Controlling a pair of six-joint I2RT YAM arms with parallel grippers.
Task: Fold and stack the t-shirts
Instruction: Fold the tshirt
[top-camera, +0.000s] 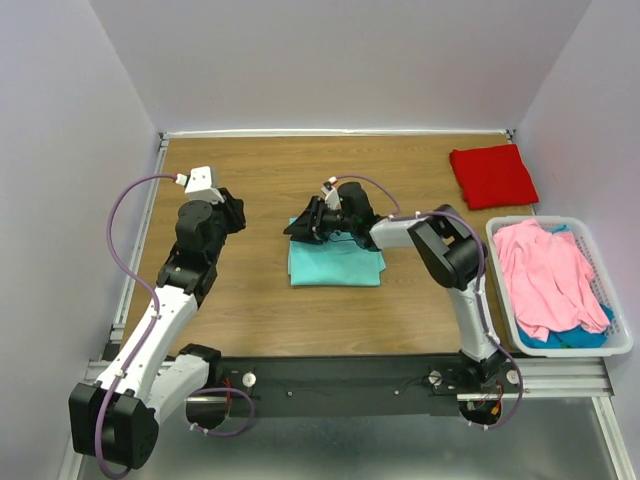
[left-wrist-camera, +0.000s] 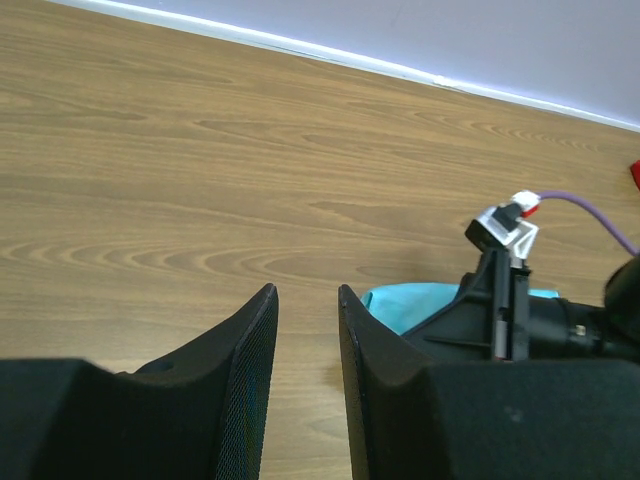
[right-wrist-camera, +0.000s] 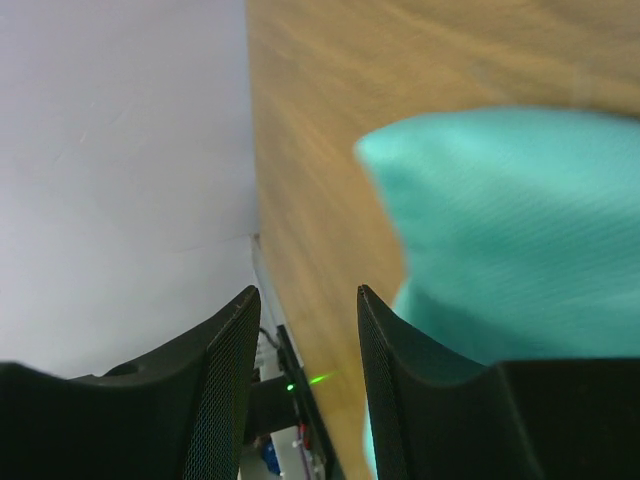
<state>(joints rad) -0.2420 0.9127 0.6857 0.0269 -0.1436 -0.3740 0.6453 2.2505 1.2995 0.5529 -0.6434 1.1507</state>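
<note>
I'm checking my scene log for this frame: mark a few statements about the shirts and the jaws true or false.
The red t-shirt lies folded on the table. True.
The pink t-shirt lies on the table. False: it is in the white basket.
The right jaws are at the aqua-teal t-shirt's far edge. True.
The left jaws grip the aqua-teal t-shirt. False: they stand open and empty over the bare table.

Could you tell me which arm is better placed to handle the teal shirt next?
Right, probably: the right gripper hangs open at a corner of the aqua-teal shirt, and the red shirt lies on its side. The left gripper hovers over bare table.
</note>
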